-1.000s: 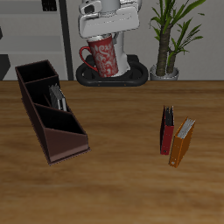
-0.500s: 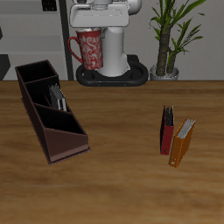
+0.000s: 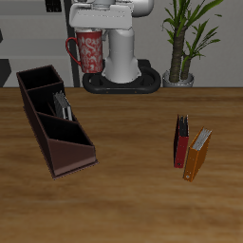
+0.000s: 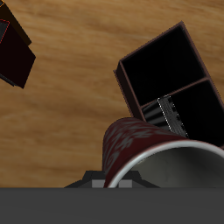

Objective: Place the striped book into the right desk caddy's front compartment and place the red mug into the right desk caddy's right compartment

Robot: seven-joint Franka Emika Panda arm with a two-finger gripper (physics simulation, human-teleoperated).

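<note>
the red mug (image 3: 88, 50) hangs high in the upper left of the exterior frame, carried upright under the gripper (image 3: 95, 28), well above the desk (image 3: 133, 180). the jaws are pinching the mug near its rim, handle turned outward, which looks like a grip chosen so it can be lowered straight down without tipping. the right desk caddy (image 3: 52, 119) lies along the frame's left side, its low slanted end toward the bottom. the striped book (image 3: 62, 102) already stands in the middle compartment (image 3: 57, 106), so i judge that half done. the right compartment (image 3: 38, 80), at the tall end, is empty and sits below and a bit aside from the mug; in the wrist view the mug's rim overlaps the caddy's open sections.
</note>
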